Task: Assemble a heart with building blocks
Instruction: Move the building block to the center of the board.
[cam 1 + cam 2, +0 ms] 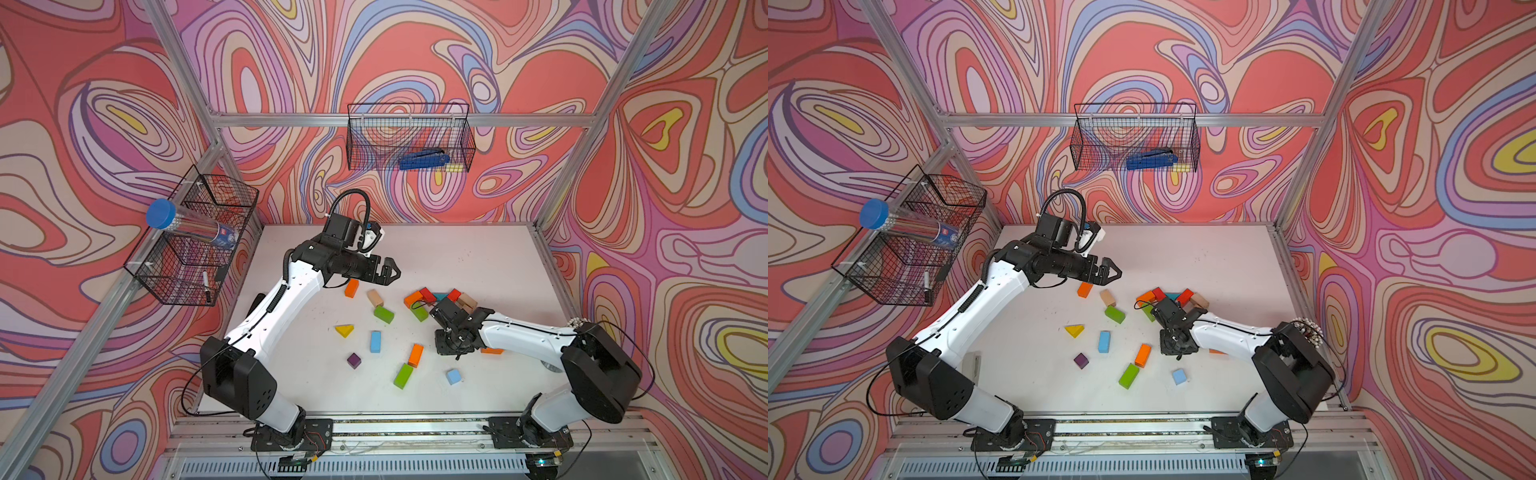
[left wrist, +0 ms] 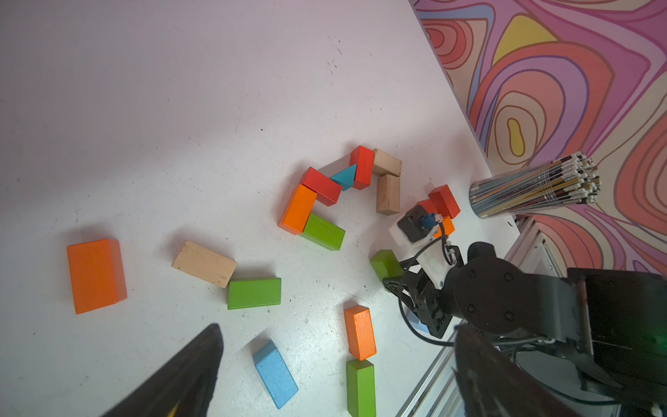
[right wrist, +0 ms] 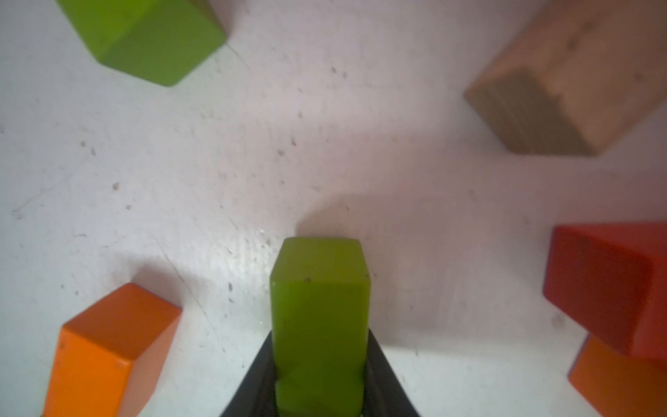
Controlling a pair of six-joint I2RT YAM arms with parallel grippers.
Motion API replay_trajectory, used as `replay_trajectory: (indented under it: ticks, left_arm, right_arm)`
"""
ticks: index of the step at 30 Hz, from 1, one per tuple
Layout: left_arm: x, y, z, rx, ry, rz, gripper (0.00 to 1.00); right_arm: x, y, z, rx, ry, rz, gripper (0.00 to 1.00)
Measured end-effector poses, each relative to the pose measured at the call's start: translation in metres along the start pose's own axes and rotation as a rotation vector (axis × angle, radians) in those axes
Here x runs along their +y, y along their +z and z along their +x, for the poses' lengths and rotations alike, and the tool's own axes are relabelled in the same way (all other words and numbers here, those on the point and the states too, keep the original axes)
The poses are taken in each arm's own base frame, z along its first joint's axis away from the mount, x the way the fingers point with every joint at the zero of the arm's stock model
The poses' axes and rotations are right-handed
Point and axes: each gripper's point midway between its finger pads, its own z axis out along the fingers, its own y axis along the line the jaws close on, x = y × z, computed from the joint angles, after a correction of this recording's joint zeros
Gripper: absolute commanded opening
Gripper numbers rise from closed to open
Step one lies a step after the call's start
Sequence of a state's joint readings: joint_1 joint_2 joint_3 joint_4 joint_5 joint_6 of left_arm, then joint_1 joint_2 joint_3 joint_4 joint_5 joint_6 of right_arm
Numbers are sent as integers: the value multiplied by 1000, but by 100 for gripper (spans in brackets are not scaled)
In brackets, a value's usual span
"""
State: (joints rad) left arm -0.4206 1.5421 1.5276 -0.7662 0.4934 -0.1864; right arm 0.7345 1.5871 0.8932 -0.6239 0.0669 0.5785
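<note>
Right gripper (image 3: 319, 372) clamps green brick (image 3: 319, 289); left gripper (image 1: 394, 269) gapes empty

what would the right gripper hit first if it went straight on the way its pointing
The table. The right gripper points down with a green block between its fingers; past the block's end lies only bare table, probably close, though depth is unclear.

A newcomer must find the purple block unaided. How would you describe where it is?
On the white table, look beside the left arm. The purple cube lies just nearer the mounting rail than the yellow triangle, beside a light blue brick; it is the only purple piece.
</note>
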Motion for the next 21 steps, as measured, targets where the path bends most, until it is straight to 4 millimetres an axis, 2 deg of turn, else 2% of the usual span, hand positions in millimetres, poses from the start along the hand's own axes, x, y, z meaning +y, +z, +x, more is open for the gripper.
replay_trajectory:
  ticks: [3,6,9,16,21]
  left_arm:
    - [1,0,0,-1,2,-4,100]
    - [2,0,0,-2,3,-12,100]
    - [3,0,0,-3,3,-15,100]
    - [3,0,-1,-3,4,-15,100]
    - [3,0,0,-3,6,-15,100]
  right_arm:
    - [12,6,-17,-5,-92,-5,24]
    - [17,9,-23,-3,-168,-4,25]
    - [19,11,-27,-2,-226,-4,31]
    - [17,12,-27,13,-269,13,51]
    - [11,11,-19,16,-208,26,54]
